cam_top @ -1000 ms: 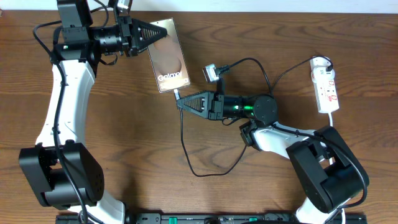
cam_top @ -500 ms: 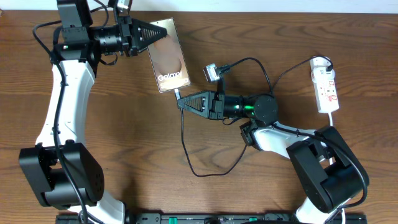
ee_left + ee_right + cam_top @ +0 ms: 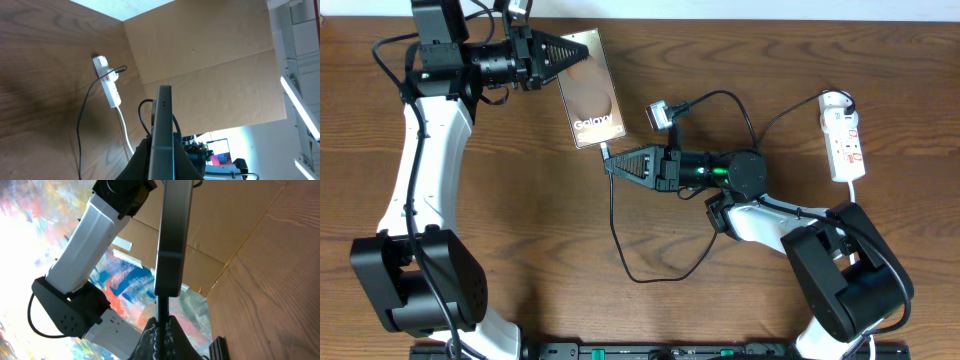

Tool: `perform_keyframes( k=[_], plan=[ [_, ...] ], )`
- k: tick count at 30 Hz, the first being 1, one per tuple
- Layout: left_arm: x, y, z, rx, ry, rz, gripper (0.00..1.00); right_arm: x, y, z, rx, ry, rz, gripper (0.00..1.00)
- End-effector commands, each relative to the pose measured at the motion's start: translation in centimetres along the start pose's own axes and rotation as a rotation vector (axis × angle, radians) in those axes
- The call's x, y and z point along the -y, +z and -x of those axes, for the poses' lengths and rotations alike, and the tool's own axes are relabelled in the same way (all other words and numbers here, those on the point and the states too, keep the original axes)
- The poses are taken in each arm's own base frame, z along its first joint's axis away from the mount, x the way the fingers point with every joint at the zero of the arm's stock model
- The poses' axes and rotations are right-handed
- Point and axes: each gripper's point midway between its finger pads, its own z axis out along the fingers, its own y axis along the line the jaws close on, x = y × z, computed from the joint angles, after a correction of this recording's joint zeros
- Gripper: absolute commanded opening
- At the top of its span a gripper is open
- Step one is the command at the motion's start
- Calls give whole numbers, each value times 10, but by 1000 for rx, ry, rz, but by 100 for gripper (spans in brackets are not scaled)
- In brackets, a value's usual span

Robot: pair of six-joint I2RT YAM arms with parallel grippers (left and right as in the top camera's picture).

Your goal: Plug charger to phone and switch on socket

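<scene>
From my remote station, the overhead view shows the phone (image 3: 595, 100) screen-up at the far left-centre of the table (image 3: 520, 250), its "Galaxy" lettering readable. The left gripper (image 3: 582, 50) is clamped on the phone's far end. In the left wrist view the phone stands edge-on between the fingers (image 3: 142, 160).

The right gripper (image 3: 611, 164) sits just beside the phone's near end, fingers pinched together on the charger (image 3: 616, 235) close to its free end. In the right wrist view that end runs straight up from the fingertips (image 3: 150, 337) to meet the phone's bottom edge. I cannot tell whether it is fully seated.

From there the charger drops toward me in a long loop across the table, then climbs back behind the right arm toward the socket (image 3: 846, 140). The socket lies well apart at the far right edge, with the charger's other end at its top. I cannot make out how its switches are set.
</scene>
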Motion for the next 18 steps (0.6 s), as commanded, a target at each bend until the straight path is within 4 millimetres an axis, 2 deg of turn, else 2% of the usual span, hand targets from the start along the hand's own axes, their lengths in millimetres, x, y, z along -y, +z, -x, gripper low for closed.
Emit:
perform_keyframes(
  k=[1, 10, 18],
  plan=[
    [20, 0, -5, -27, 43, -39, 7, -17, 2, 21, 69, -61, 40, 1],
    [20, 0, -5, -27, 43, -39, 7, -15, 10, 13, 46, -41, 37, 1],
    [23, 0, -7, -38, 43, -53, 7, -12, 8, 15, 52, -36, 25, 1]
  ],
)
